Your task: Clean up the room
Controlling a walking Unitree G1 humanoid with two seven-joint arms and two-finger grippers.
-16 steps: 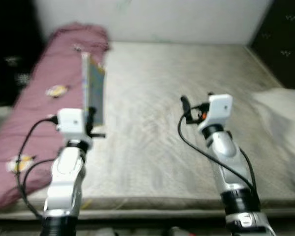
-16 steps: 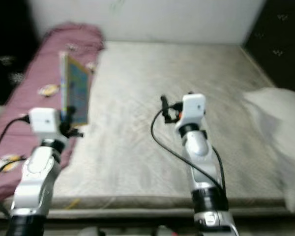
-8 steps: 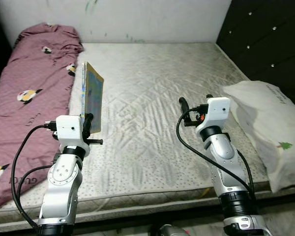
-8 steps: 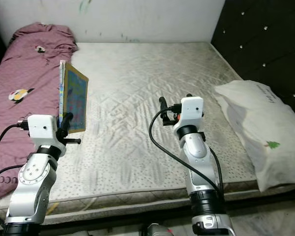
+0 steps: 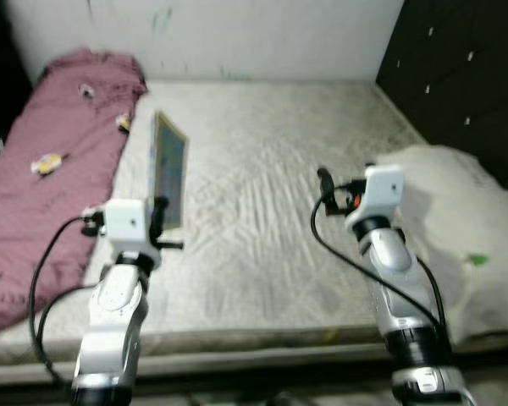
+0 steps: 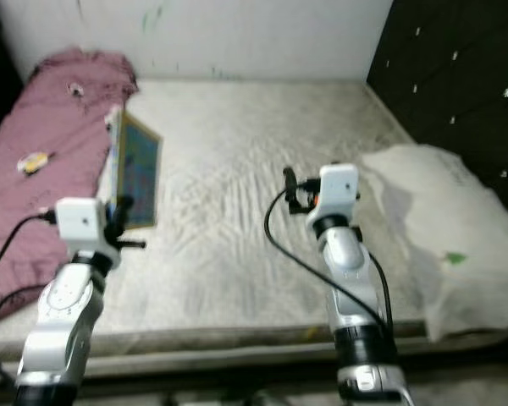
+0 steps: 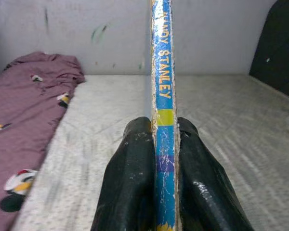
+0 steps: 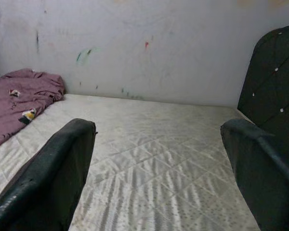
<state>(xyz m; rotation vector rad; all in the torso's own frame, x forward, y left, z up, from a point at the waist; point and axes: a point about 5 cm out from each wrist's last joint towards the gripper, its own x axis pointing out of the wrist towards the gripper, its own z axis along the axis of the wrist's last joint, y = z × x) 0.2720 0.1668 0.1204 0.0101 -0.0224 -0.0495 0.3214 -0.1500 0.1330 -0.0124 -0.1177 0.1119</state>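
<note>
Maroon quilt (image 5: 51, 169): cartoon-printed, lying crumpled along the robot's left side of the bed, against the wall end.
Mattress (image 5: 262, 220): bare, grey-white, quilted in a diamond pattern; it bears the quilt on one side and a pillow on the other.
Book (image 5: 169, 178): thin, with a blue spine (image 7: 163, 120) printed in yellow letters; held upright above the mattress, just beside the edge of the quilt, its cover turned towards the middle of the bed.
Left gripper (image 7: 156, 180): raised over the near left part of the mattress, its two black fingers (image 7: 132, 183) pressed flat against either side of the book's lower spine.
Right gripper (image 8: 159, 159): held up over the middle of the mattress, fingers (image 8: 62, 163) spread wide with nothing between them.
Pillow (image 5: 457, 228): white, with a small green mark, at the robot's right edge of the bed, under the dark tufted headboard (image 5: 457, 76).
Wall (image 5: 237, 34): pale, scuffed with small marks, behind the bed.
</note>
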